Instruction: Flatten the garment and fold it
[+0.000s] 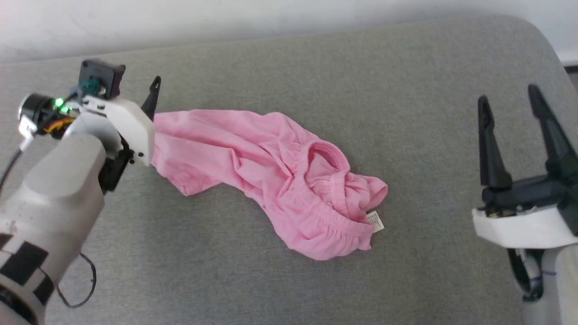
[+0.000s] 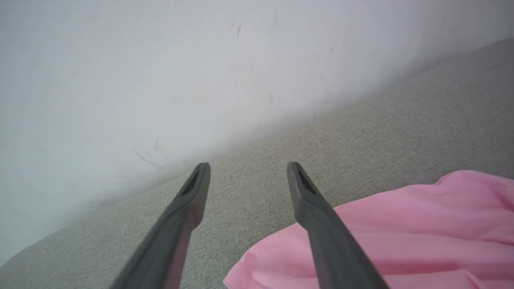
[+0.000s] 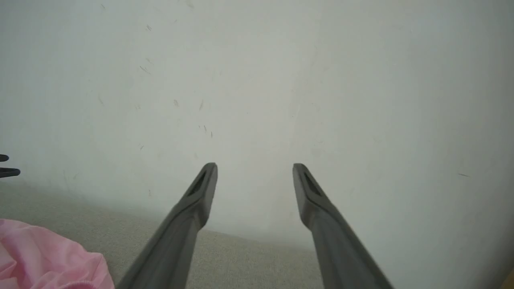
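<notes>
The pink garment [image 1: 271, 167] lies crumpled across the middle of the grey cushion [image 1: 316, 72]. Its gathered waistband [image 1: 325, 212] is bunched at the right end, beside a small white label [image 1: 375, 222]. My left gripper [image 2: 247, 166] is open at the garment's left end with nothing between its fingers. The pink cloth [image 2: 401, 233] lies just under and to the right of its right finger, and one dark finger [image 1: 156, 90] shows above the wrist in the head view. My right gripper [image 1: 508, 94] stands open and empty, well to the right of the garment [image 3: 40, 257].
A pale wall [image 1: 271, 18] runs along the cushion's back edge. The cushion's back right corner [image 1: 542, 40] is rounded. A thin black cable [image 1: 81, 289] loops under my left forearm. Bare grey fabric surrounds the garment on all sides.
</notes>
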